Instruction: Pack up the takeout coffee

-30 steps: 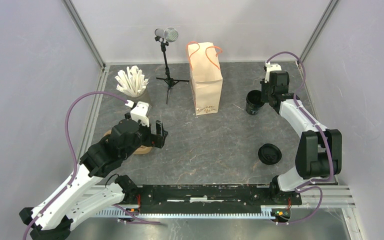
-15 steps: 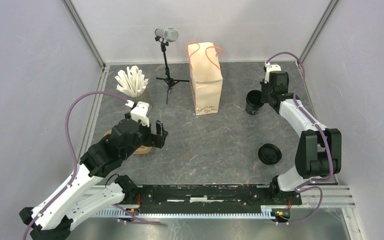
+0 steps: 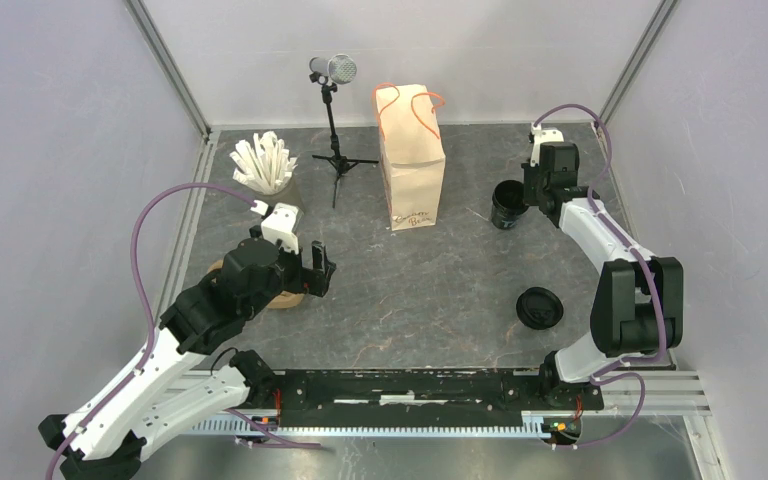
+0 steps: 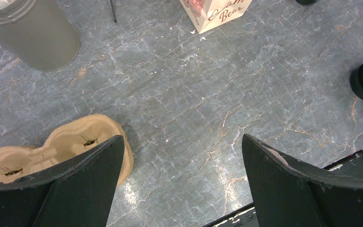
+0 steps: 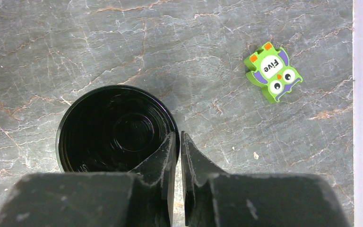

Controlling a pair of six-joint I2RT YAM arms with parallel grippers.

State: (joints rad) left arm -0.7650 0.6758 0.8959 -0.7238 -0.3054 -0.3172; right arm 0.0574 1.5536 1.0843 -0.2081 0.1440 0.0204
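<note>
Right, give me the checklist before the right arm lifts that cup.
1. Right tool pinching black cup rim: ok.
2. Cup empty and upright: ok.
3. Lid on cup: not ok, it lies apart on the table.
4. Paper bag upright: ok; mouth open: cannot tell.
5. Left tool open, away from the bag: ok.

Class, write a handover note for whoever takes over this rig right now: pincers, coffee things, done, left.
Left pincer: open, empty, by the cardboard carrier.
Right pincer: shut on the black cup at its rim; cup upright, uncovered, right of the paper bag.
Lid: loose on the table, apart from the cup.
Done: cup gripped. Left: probably lid on, then cup into the bag.
</note>
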